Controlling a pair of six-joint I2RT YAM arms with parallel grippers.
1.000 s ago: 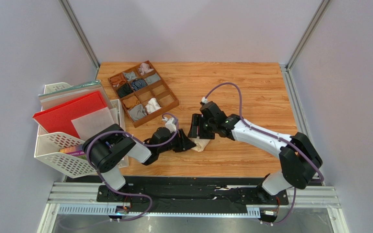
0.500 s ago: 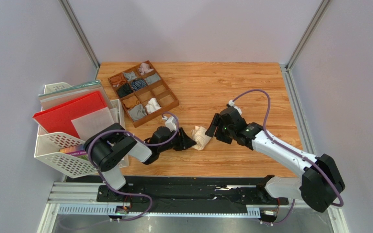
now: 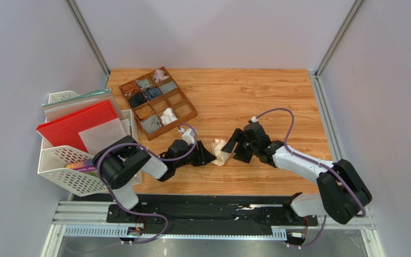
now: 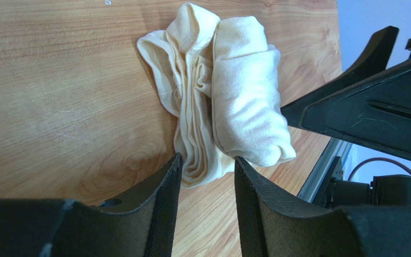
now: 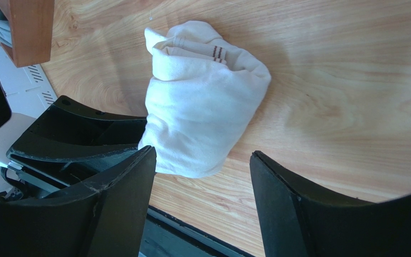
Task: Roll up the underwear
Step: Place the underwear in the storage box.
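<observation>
Right gripper [image 3: 231,149] nearer; underwear [image 3: 221,151] lengthwise near-far

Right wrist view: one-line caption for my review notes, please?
Rolled cream underwear on the wooden table, its near end between the open fingers of the right gripper, left gripper alongside.

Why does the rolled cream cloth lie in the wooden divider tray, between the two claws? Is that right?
No. The cream underwear lies on the table, not in the divider tray, between the left gripper and the right gripper. The top external view shows it.
</observation>
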